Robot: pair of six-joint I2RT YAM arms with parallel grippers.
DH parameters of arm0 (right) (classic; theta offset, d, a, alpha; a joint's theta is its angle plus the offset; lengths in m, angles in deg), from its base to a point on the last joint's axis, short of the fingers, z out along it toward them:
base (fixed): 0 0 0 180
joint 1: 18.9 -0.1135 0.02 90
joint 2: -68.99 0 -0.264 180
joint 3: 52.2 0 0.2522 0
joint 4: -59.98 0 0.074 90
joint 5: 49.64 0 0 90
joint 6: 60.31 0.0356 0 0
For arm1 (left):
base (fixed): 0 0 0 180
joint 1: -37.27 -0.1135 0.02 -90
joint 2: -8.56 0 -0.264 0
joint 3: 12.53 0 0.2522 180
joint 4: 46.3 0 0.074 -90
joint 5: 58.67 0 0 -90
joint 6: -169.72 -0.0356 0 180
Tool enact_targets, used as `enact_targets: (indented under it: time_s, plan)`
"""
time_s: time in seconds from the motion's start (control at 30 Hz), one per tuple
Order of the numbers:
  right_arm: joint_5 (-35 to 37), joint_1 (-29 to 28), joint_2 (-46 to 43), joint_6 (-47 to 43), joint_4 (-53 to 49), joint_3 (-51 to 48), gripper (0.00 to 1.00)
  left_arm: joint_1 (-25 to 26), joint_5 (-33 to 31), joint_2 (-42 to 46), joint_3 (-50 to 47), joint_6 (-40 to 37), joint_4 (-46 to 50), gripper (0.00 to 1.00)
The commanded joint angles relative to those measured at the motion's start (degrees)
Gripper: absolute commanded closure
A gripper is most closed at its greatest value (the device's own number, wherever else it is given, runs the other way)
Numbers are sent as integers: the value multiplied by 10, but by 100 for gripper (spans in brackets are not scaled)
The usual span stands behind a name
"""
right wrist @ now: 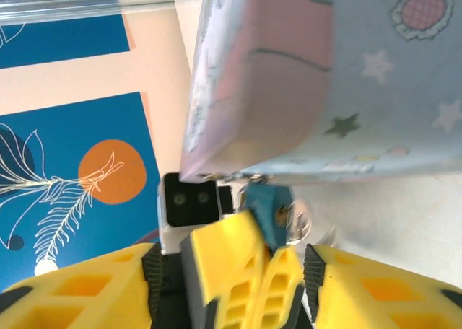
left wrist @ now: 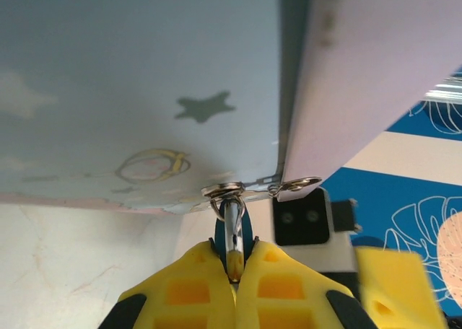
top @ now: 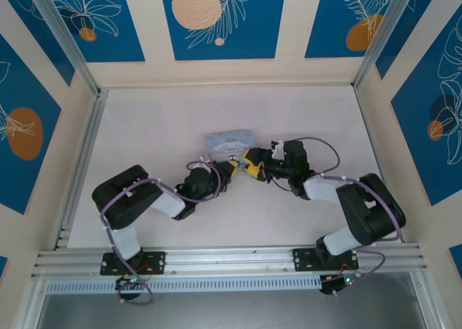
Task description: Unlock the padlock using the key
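From the overhead camera I have the pale blue cartoon-printed tin point(top: 229, 139) lying near the middle of the desk point(top: 159, 120), a touch toward 12 o'clock. Both grippers meet just off its 6 o'clock edge. The left gripper point(top: 232, 167) reaches in from 8 o'clock and the right gripper point(top: 250, 163) from 4 o'clock, their yellow tips almost touching. Through the left wrist camera I see its fingers point(left wrist: 195, 289) pressed together around a small blue-and-silver piece. This is the padlock point(right wrist: 268, 205), which hangs at the tin's rim where a small metal ring point(left wrist: 224, 190) sticks out. So the left gripper is clamped on the padlock. In the right wrist camera the padlock's bluish body pokes up at 12 o'clock from the left gripper's closed fingertips, right under the tin's corner. A yellowish spot shows on its face. A blurred silvery loop point(right wrist: 297, 224) sits against its 3 o'clock side; I cannot tell whether that is the key. The right gripper's own fingers point(right wrist: 79, 289) stand wide apart at the frame's 7 and 5 o'clock corners, holding nothing, with the left gripper's tips between them.
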Motion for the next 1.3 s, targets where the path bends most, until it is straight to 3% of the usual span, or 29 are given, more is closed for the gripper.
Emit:
enact_targets:
  time_s: [0.0, 0.2, 0.3, 0.5, 0.6, 1.0, 1.27]
  plan:
    - [-17, 16, -53, -100, -160, 11, 39, -4, -19, -21, 4, 6, -36, 100]
    - [39, 26, -130, -256, -357, 34, 38, -7, -2, -24, 10, 6, -33, 100]
    - [86, 8, -144, -343, -414, 63, 43, -9, 18, -9, 13, 4, -7, 100]
    - [202, -69, -137, -531, -470, 126, 55, -14, 72, 33, 21, -2, 74, 100]
    - [217, -84, -130, -586, -472, 139, 58, -20, 95, 57, 21, -10, 117, 100]
    - [303, -164, -101, -692, -478, 160, 59, -39, 168, 118, 48, -45, 234, 100]
    - [368, -195, -58, -717, -479, 181, 58, -48, 183, 132, 49, -55, 250, 100]
